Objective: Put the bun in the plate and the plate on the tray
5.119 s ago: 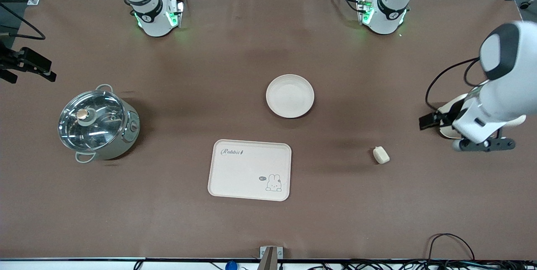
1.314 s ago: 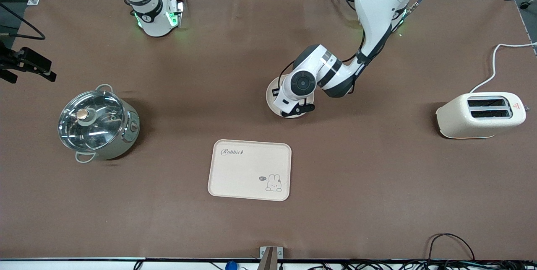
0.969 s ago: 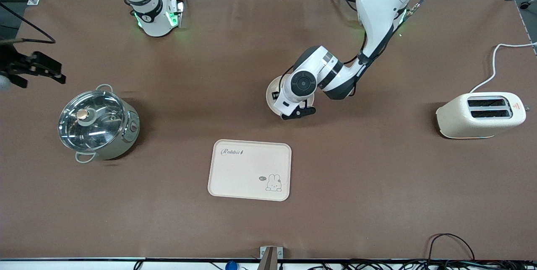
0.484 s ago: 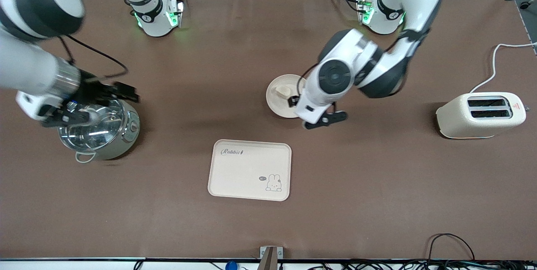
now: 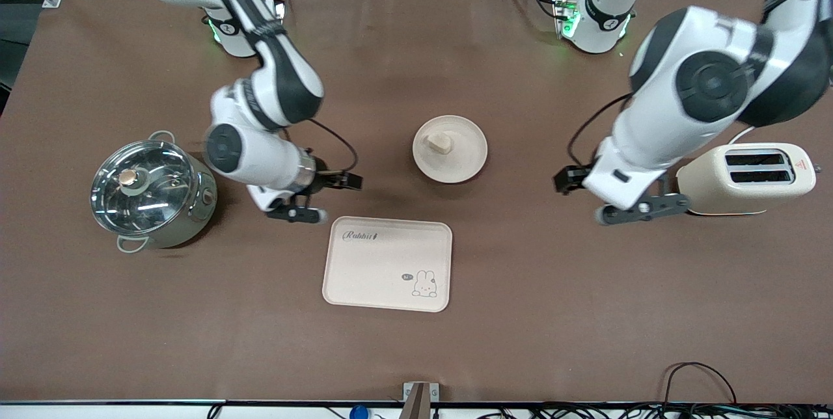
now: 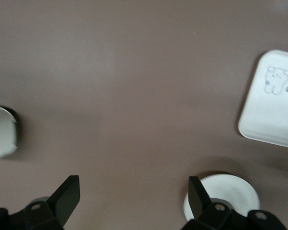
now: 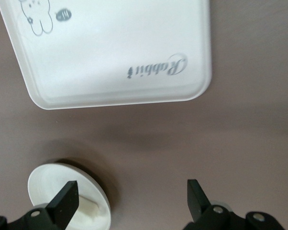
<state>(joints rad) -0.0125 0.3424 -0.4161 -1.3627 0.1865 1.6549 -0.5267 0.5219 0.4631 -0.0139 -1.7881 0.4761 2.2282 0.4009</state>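
The off-white bun [image 5: 439,143] lies in the round cream plate [image 5: 465,162] at mid-table. The cream Rabbit tray [image 5: 387,264] lies empty, nearer the front camera than the plate. My right gripper [image 5: 322,196] is open and empty over bare table between the pot and the plate, by the tray's corner. Its wrist view shows the tray [image 7: 115,52], the plate [image 7: 48,179] and the bun [image 7: 89,209]. My left gripper [image 5: 612,201] is open and empty over bare table beside the toaster. Its wrist view shows the plate [image 6: 230,191] and tray [image 6: 273,100].
A steel pot with a glass lid [image 5: 151,191] stands toward the right arm's end. A cream two-slot toaster [image 5: 745,178] with a white cord stands toward the left arm's end, close to the left arm; its edge shows in the left wrist view [image 6: 0,134].
The left gripper has let the bun go in the plate and pulled away toward the toaster. The right arm has swung in from the pot's end to beside the tray.
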